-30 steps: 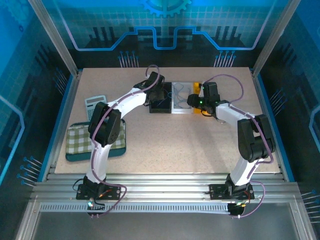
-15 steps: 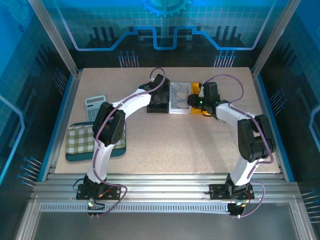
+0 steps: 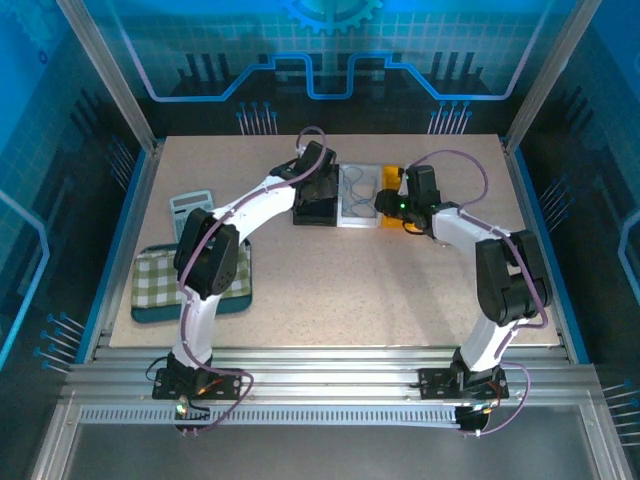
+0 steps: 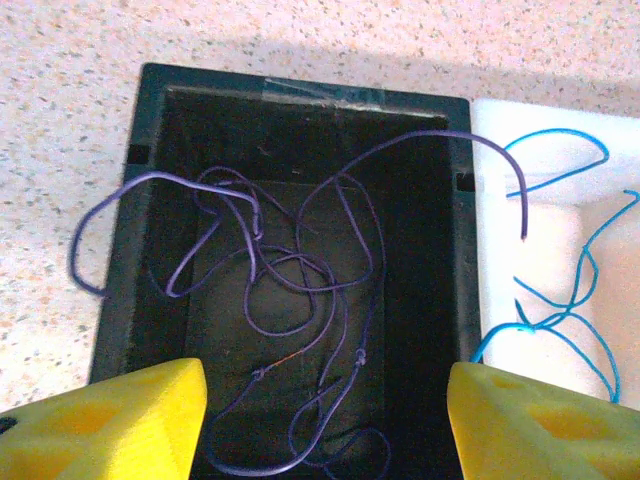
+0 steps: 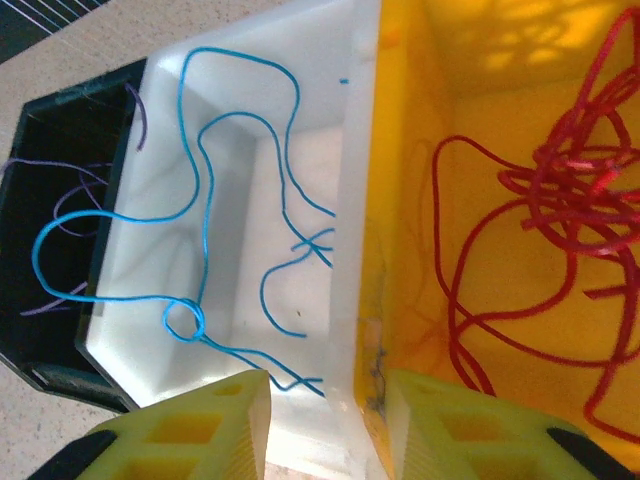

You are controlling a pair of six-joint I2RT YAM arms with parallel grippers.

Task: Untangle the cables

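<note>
left fingers spread over purple cables in black bin, right fingers spread above white bin, calculator mid left

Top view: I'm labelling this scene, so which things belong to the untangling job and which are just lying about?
Job: purple cables, blue cables, red cables, black bin, white bin, yellow bin.
Lying about: calculator, checked cloth.

Speckled table: black bin, white bin, yellow bin, calculator, checkered mat.
</note>
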